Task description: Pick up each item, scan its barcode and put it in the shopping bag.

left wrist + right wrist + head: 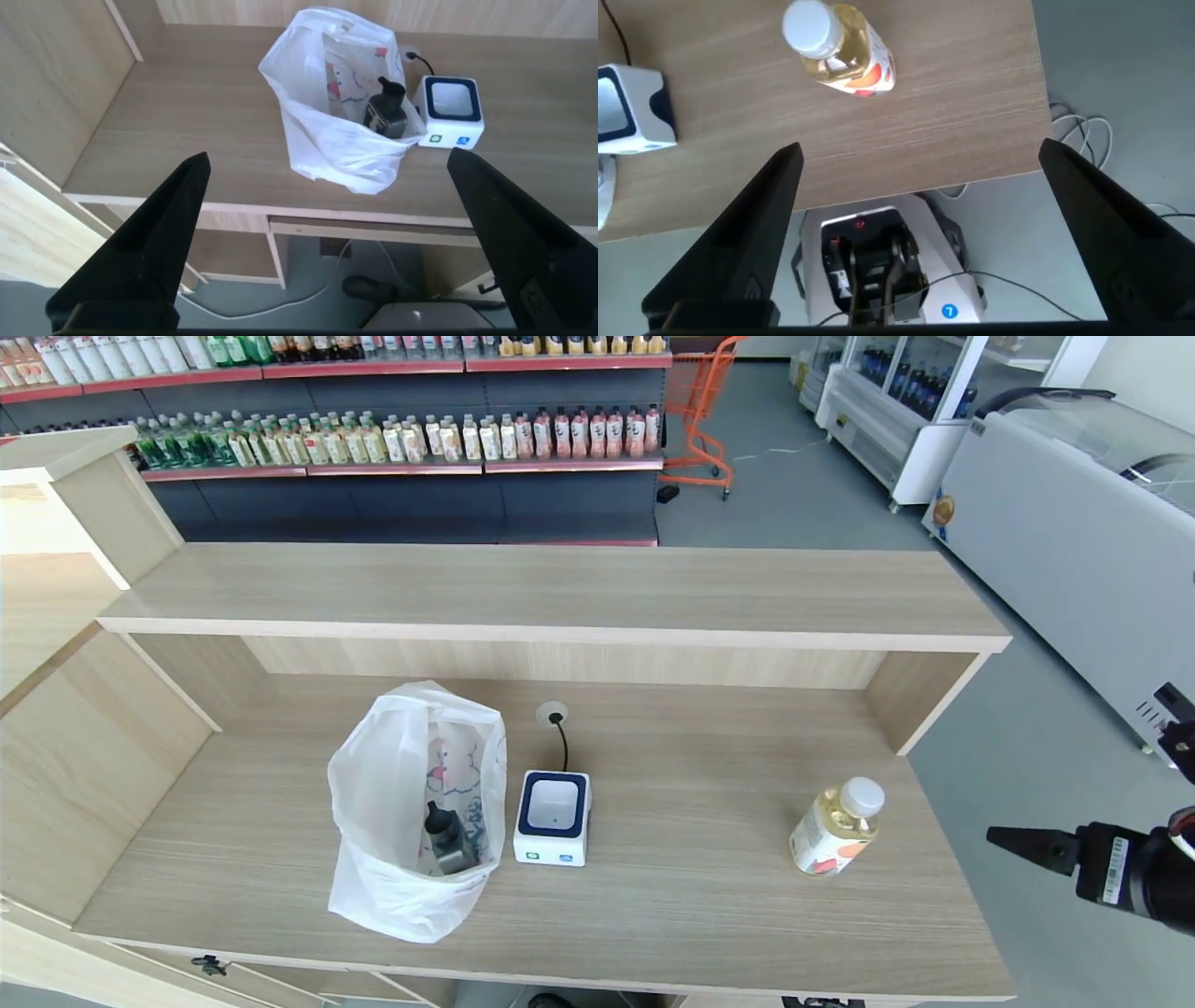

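Right gripper (920,147), jaws wide and holding nothing, hangs off the worktop's (700,896) right edge near the front corner. Bottle (834,828) stands upright near the right edge, well apart from the scanner (553,817) at centre. Bag (392,821), open, sits just beside the scanner on its left, with a dark item (448,835) inside. Left gripper (327,157), jaws wide and empty, hangs before the front edge.

Bright, even daylight — soft shadows.
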